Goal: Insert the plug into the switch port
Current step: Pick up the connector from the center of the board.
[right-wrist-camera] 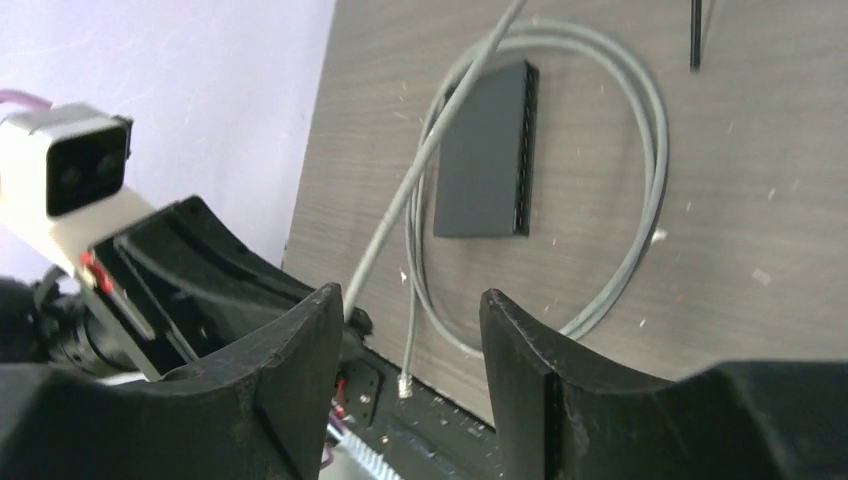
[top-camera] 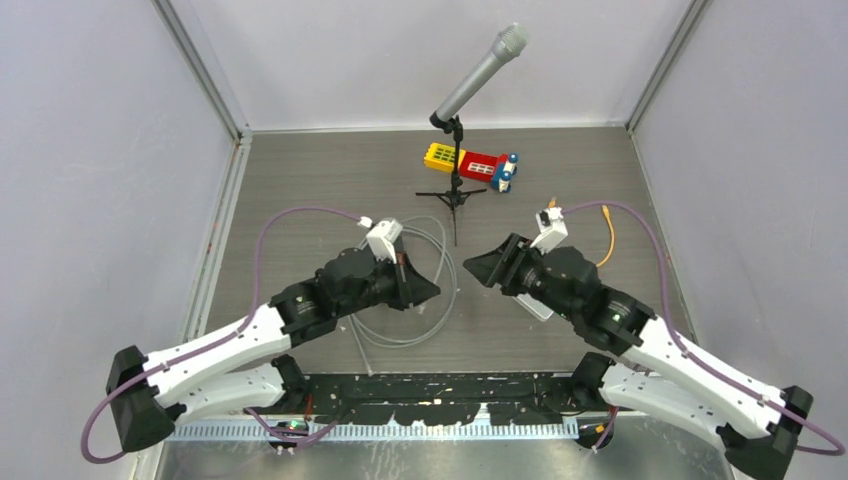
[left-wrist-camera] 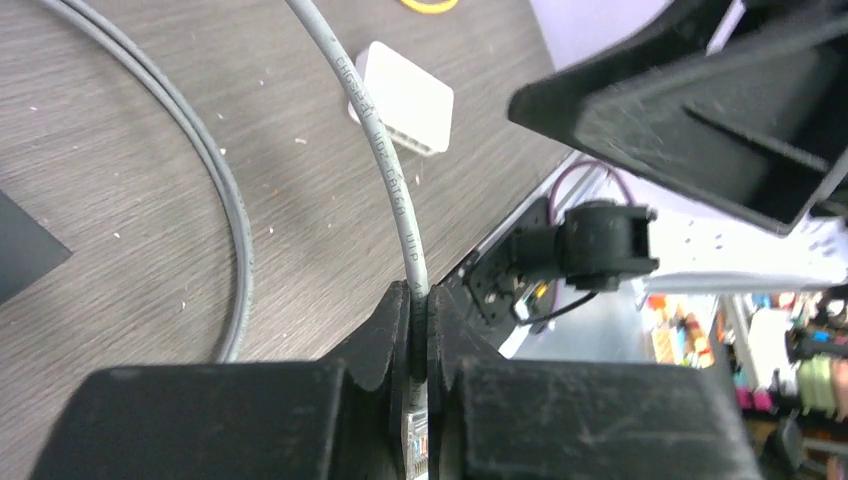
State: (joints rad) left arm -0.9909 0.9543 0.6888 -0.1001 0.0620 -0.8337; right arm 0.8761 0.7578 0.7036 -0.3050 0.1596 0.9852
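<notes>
**Task items.** The plug [left-wrist-camera: 415, 440] sits low in the left wrist view, between the left arm's [top-camera: 250, 335] jaws, which are pressed together on the grey cable [left-wrist-camera: 385, 150] just above it. From there the cable runs up and out past the jaw tips. The plug therefore points back toward the wrist, not outward. The switch [right-wrist-camera: 485, 150] lies flat on the desk [top-camera: 330, 170] at upper centre of the right wrist view. It is a dark slab inside the cable loop, with its port row along its right edge. The plug is well apart from it.

**Reason for the hold (judgement).** Pinching close to the plug keeps it from drooping. With the plug facing inward, though, it cannot be presented to a port, so a regrasp or handover appears intended. That would also explain the right arm's [top-camera: 650, 345] jaws, which stand spread, hold nothing and are aimed at the left jaws.

**Pose.** In the top view both arms reach in low from the bottom corners with elbows out. Their jaw tips face each other at frame centre, near but apart.

**Other.** A white box [left-wrist-camera: 405, 97] lies at upper centre of the left wrist view (its purpose cannot be told). The cable's other end [right-wrist-camera: 403, 383] lies loose at the desk's near edge.
</notes>
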